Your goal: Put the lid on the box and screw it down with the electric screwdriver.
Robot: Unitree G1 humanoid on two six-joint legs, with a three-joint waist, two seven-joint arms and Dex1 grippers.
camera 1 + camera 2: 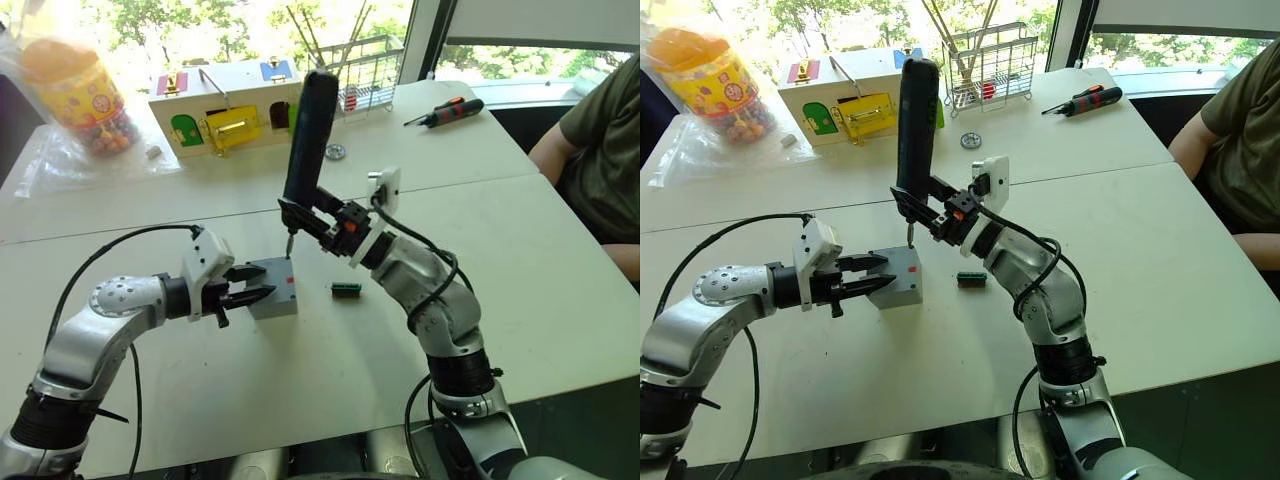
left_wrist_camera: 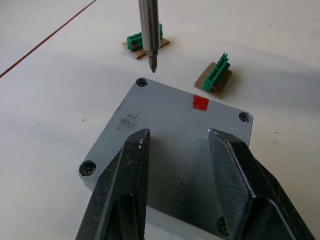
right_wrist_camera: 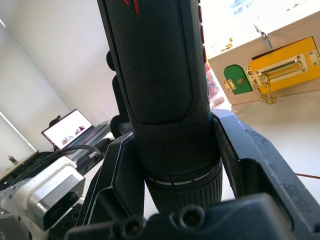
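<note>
Silver arms, black cables, black jaws

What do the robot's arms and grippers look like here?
Both arms are silver-grey metal segments with black joints and loose black cables. Each wrist carries a white camera block. The left gripper and right gripper each have two black fingers; the right wrist shows orange accents.

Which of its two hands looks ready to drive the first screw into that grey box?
The right hand: it grips the electric screwdriver, bit hovering above a corner hole of the lid. The left hand is over the lid.
</note>
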